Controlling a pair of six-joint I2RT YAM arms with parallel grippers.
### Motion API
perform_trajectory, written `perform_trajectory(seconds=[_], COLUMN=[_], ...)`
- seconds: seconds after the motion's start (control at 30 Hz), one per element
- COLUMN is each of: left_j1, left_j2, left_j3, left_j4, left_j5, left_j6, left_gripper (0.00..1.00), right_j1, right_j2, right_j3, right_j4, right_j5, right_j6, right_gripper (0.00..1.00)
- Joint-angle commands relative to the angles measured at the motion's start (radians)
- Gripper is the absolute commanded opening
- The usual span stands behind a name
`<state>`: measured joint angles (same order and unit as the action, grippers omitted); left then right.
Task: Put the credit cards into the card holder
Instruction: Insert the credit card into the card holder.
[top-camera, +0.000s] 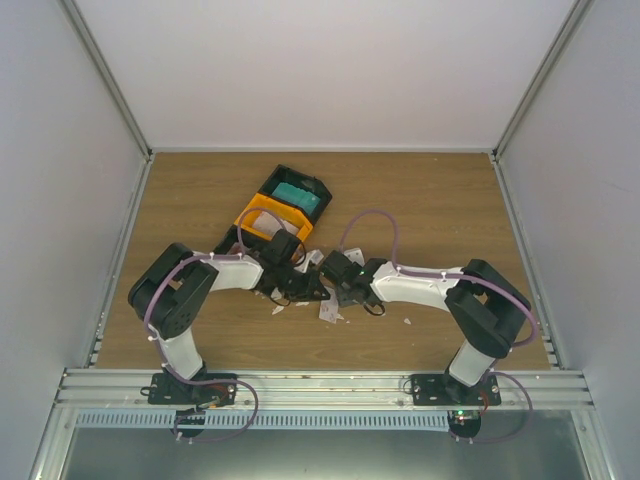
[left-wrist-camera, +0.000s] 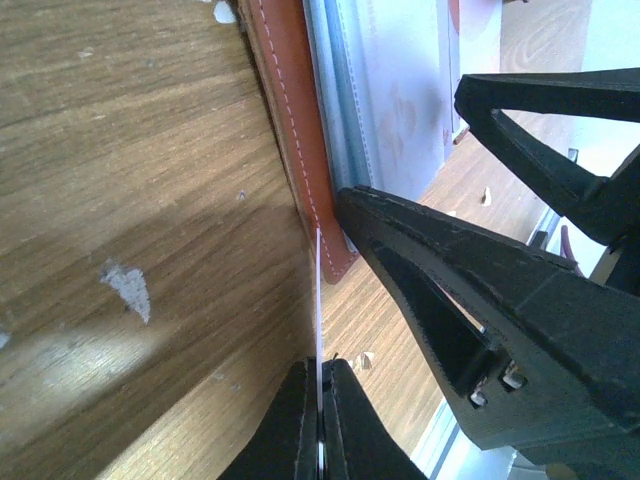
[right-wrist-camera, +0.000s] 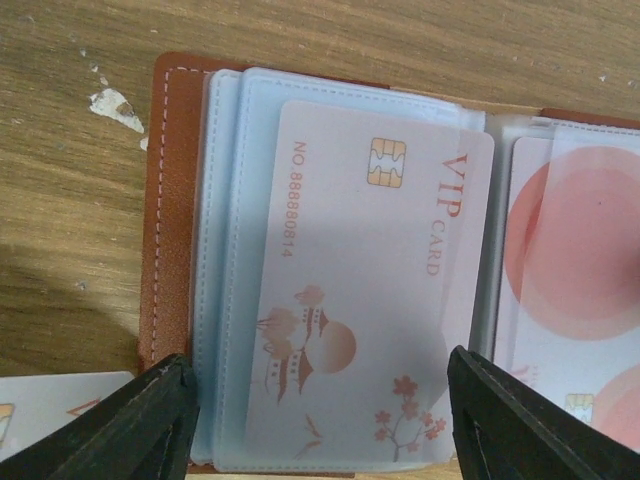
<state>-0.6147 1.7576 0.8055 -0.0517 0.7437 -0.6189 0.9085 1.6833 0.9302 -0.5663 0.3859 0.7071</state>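
Note:
The brown card holder (right-wrist-camera: 168, 210) lies open on the table, its clear sleeves facing up. A whitish VIP card (right-wrist-camera: 370, 280) sits in the left sleeve and a red-and-white card (right-wrist-camera: 580, 260) in the right one. My right gripper (right-wrist-camera: 320, 410) is open, just above the left sleeve and straddling it. My left gripper (left-wrist-camera: 322, 365) is shut on a thin white card (left-wrist-camera: 319, 290), seen edge-on, whose tip is at the holder's brown edge (left-wrist-camera: 300, 130). The right gripper's fingers (left-wrist-camera: 470, 300) show close beside it. In the top view both grippers meet mid-table (top-camera: 318, 280).
A black-and-orange tray (top-camera: 262, 215) stands behind the grippers with a teal card (top-camera: 298, 196) in its far bin. White scraps lie around (right-wrist-camera: 115, 108) (left-wrist-camera: 128, 290) (top-camera: 328, 312). Part of the held white card (right-wrist-camera: 60, 410) shows left of the holder.

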Motion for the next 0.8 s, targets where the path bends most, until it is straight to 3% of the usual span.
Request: perform_trajectory(seconds=[0.0,0.37,0.57,0.77], left_j1=[-0.013,-0.014,-0.014,-0.014], left_j2=[0.026,0.027,0.025,0.020], left_j3=[0.035,0.035,0.034,0.032], left_j4=[0.049,0.038,0.030,0.026], left_j5=[0.026,-0.002,-0.009,-0.013], left_j6=[-0.001,0.012,0.017,0.021], left_gripper=[0.00,0.00,0.00,0.00], right_j1=[-0.005,-0.011,-0.025,-0.034], right_j2=[0.019,-0.016,-0.042,-0.067], right_j3=[0.000,0.007,-0.005,-0.012], right_j4=[-0.008,-0.020,-0.012,0.003], right_j5=[0.044,0.057,0.054,0.038], right_j6=[0.003,0.020,0.028,0.014], right_gripper=[0.68,0.57,0.45,0.47])
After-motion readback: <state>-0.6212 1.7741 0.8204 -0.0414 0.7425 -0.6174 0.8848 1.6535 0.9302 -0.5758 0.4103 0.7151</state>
